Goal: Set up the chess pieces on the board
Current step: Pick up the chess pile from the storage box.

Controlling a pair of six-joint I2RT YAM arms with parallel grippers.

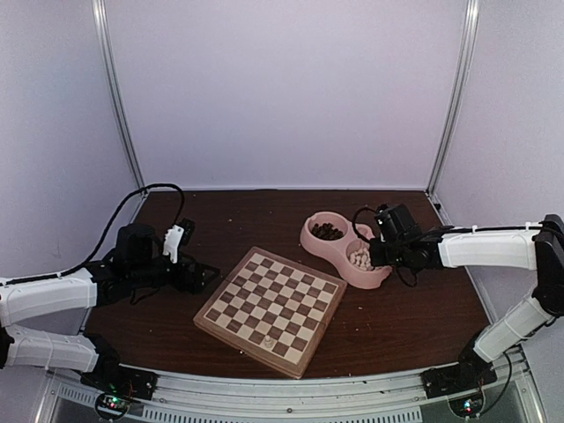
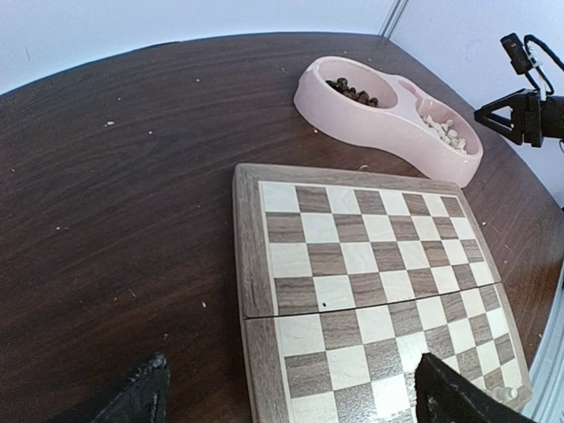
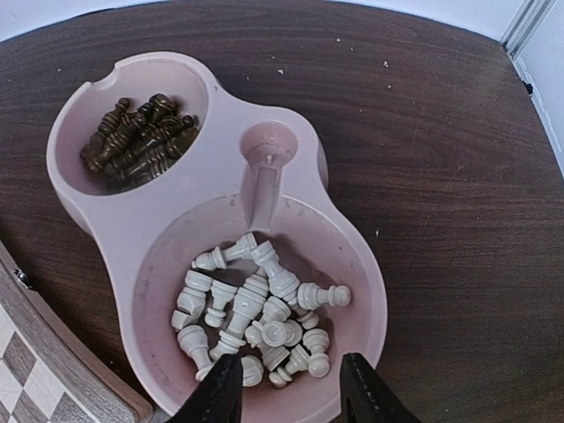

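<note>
- Currently your right jaws hang over the pale compartment of the pink bowl (image 3: 264, 189), partly parted, with nothing between them.
- The chess pieces (image 3: 256, 308) lie heaped just beyond those jaws. They are tipped on their sides, and their long axes point every way.
- Your left jaws are spread wide and empty at the board's left side, well apart from the bowl, so the right arm is the nearer one.
- The board (image 1: 269, 308) sits mid-bench toward the near edge, turned cornerwise. The bowl lies off its far right corner.
- The pieces are smooth turned figures with round bases and narrow waists, so they will likely roll.
- The dark pieces (image 3: 137, 137) fill the bowl's other compartment.
- The bowl looks glossy and the bench (image 2: 115, 220) is dark wood grain.
</note>
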